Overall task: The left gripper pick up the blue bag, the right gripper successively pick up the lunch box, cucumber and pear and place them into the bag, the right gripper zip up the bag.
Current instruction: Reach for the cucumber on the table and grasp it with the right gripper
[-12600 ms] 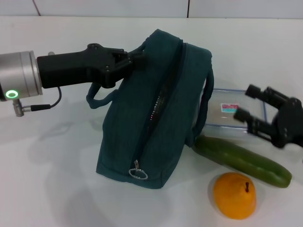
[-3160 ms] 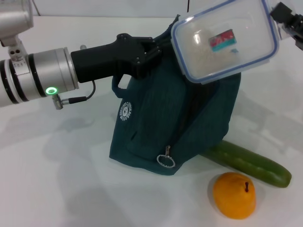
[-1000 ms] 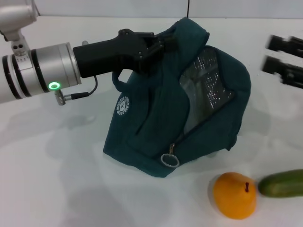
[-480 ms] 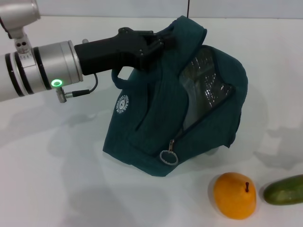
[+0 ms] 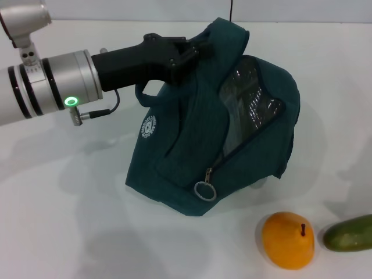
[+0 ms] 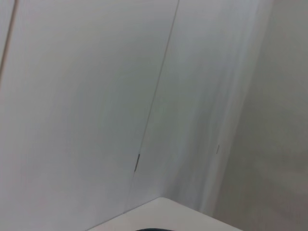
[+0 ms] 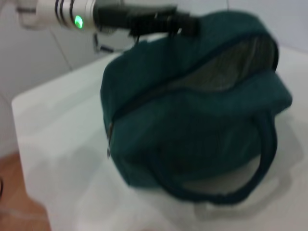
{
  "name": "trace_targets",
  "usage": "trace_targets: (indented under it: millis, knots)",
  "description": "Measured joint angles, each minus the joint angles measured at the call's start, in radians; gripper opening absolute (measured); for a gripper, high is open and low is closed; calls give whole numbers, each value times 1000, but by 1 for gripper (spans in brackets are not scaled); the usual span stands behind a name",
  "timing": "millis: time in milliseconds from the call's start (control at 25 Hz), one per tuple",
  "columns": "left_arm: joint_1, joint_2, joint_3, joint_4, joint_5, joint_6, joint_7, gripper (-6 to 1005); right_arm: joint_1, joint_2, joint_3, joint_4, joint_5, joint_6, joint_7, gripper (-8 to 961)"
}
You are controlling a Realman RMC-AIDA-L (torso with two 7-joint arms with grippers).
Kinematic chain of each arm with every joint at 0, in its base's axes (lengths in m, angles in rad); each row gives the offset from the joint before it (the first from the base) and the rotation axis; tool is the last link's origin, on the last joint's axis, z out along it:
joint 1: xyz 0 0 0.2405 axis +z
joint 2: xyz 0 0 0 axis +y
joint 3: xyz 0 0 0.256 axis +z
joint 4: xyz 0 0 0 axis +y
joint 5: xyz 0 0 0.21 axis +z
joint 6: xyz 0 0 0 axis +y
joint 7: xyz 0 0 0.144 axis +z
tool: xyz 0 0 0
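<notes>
Fabric at the top edge of the blue bag (image 5: 192,145) is pinched between the fingers of the left claw (image 5: 189,53), which reaches in on its silver wrist with the green light ring lit and holds that upper corner raised while the bag's base rests on the white surface (image 5: 64,221). Below the claw, on the bag's side panel, sits the small white round logo (image 5: 150,126); farther down and away from it the zipper's metal ring pull (image 5: 205,190) hangs at the low end of the open zipper. The opening gapes beside the claw's grip, showing the silvery lining (image 5: 247,107); whether the lunch box lies inside cannot be told. Well apart from the left claw, past the bag's lower corner, the pear (image 5: 288,239) stands on the surface with its brown stem up, and just beyond it the end of the cucumber (image 5: 349,232) shows. From the right wrist view the bag (image 7: 192,120) and the left claw (image 7: 180,24) appear ahead, with one looped handle (image 7: 260,159) hanging toward the camera; the right claw itself is out of sight.
</notes>
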Motion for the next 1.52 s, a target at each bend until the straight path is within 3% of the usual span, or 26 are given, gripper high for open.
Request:
trace_targets:
  millis: [200,760,1520]
  knots:
    - [-12,0,0,0,0,-10,-1,40,27,7,-15,-60,-125,-67,17,745]
    - [-22,-1,0,-1,-1,-21,0,40,73,10,-212,-117,-301,-71,29,741]
    - [-32,-2,-2,0,-5,-33,2,40,133,20,-531,-74,-429,92,40,738]
